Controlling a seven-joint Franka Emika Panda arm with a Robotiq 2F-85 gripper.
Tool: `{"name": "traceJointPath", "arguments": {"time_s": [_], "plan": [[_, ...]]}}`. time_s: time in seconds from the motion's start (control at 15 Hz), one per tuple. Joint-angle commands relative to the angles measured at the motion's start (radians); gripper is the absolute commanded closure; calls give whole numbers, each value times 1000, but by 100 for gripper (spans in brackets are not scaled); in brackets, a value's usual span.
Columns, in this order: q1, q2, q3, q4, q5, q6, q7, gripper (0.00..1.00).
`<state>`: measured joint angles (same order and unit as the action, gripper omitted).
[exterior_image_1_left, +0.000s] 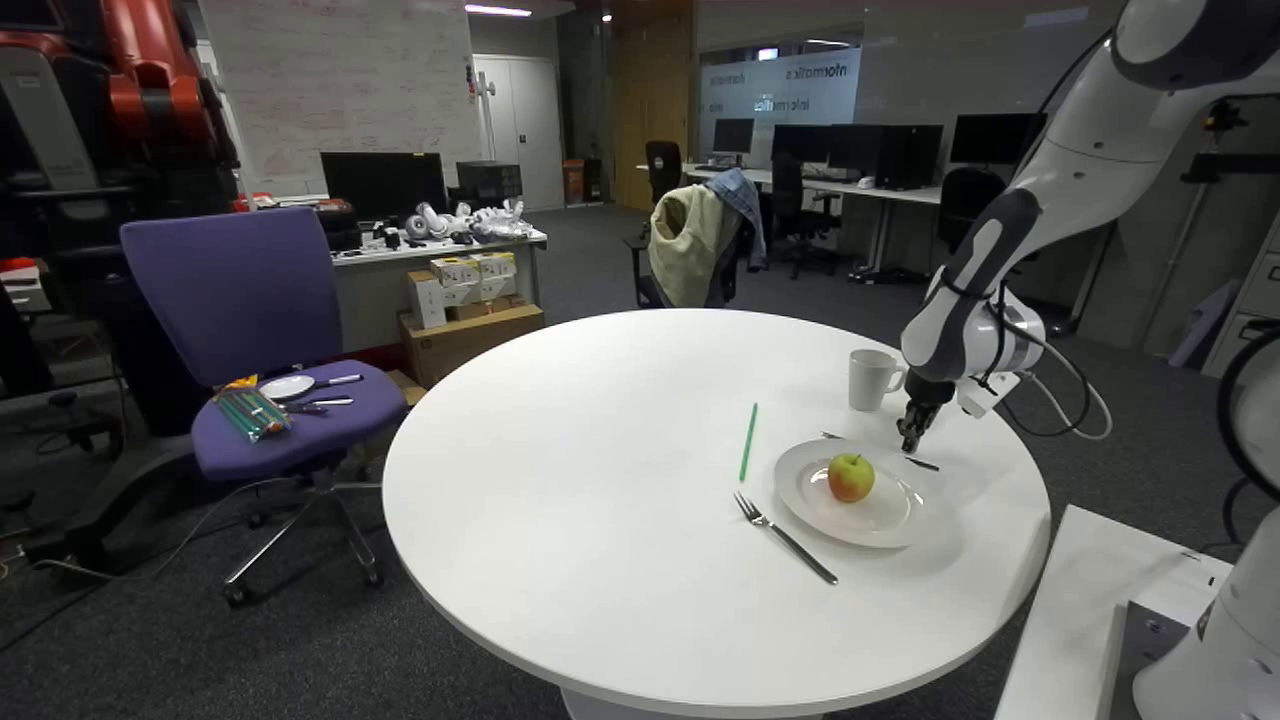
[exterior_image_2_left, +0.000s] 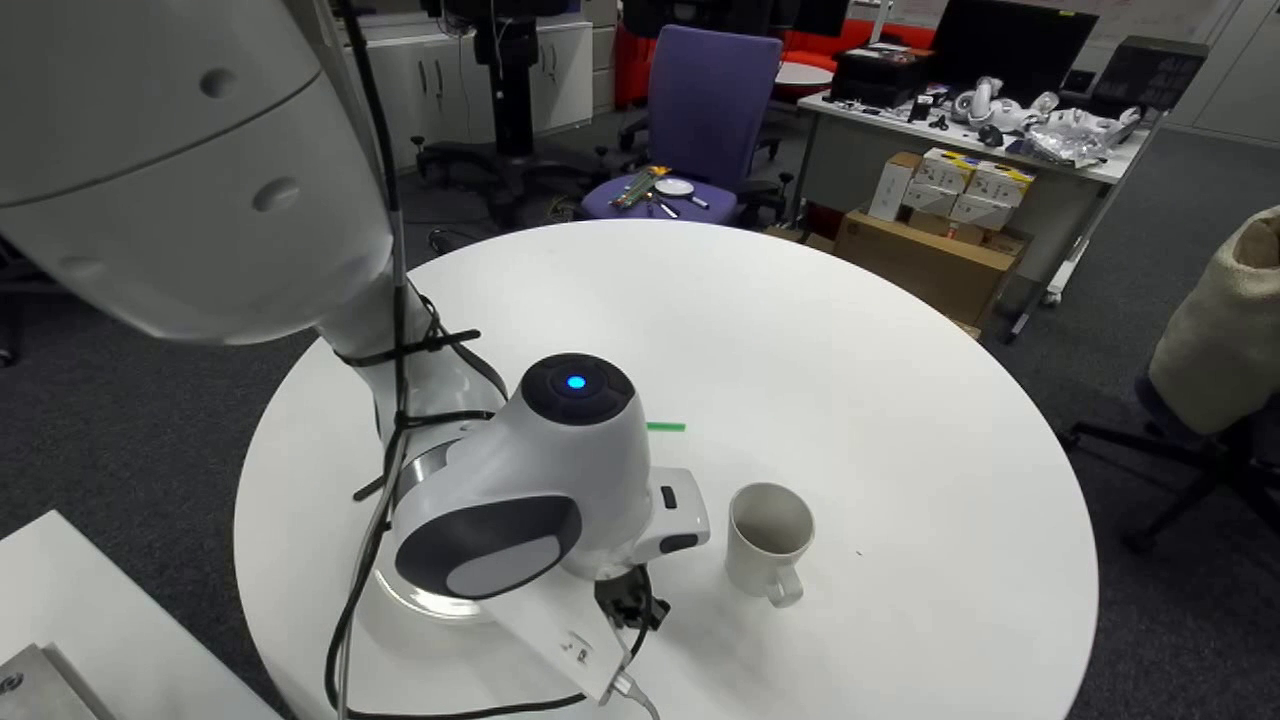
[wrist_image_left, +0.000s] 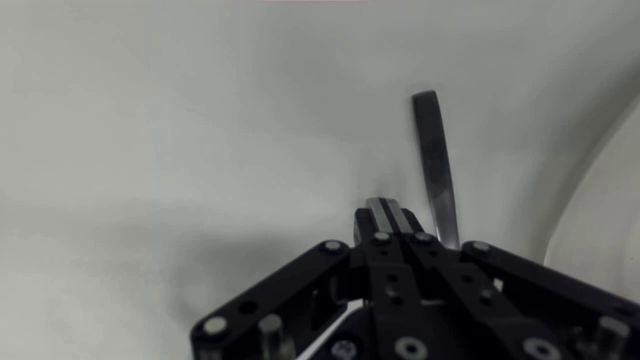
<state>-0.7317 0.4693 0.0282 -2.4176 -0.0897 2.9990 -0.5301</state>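
Note:
My gripper (wrist_image_left: 384, 201) is shut with nothing between its fingertips, low over the white table. Just right of the tips in the wrist view lies a dark metal cutlery handle (wrist_image_left: 436, 155), apart from them; its lower part is hidden behind the gripper. In an exterior view this handle (exterior_image_1_left: 922, 464) shows beside the gripper (exterior_image_1_left: 908, 445), near the white plate (exterior_image_1_left: 800, 480). A red and yellow-green apple (exterior_image_1_left: 850, 478) sits on the plate. A fork (exterior_image_1_left: 790, 542) rests at the plate's near side, and a thin green stick (exterior_image_1_left: 749, 442) lies beyond it. The arm mostly covers the plate in an exterior view.
A white mug (exterior_image_1_left: 868, 380) stands upright close to the gripper, also seen as a mug (exterior_image_2_left: 765, 545) beside the wrist. The round table's edge (exterior_image_1_left: 1040, 520) is near the arm. A purple chair (exterior_image_1_left: 290, 430) holds pencils and other small items.

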Motion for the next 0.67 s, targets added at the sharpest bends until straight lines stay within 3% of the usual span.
{"name": "traceJointPath", "arguments": {"time_s": [0.0,0.33,0.6], "plan": [[29,-6,-44,-49,-42,5,3,100],[55,-15,-77,-67,-75,-25,-10,100],[33,-19,-49,-69,-69,-38,-28,100]]}}
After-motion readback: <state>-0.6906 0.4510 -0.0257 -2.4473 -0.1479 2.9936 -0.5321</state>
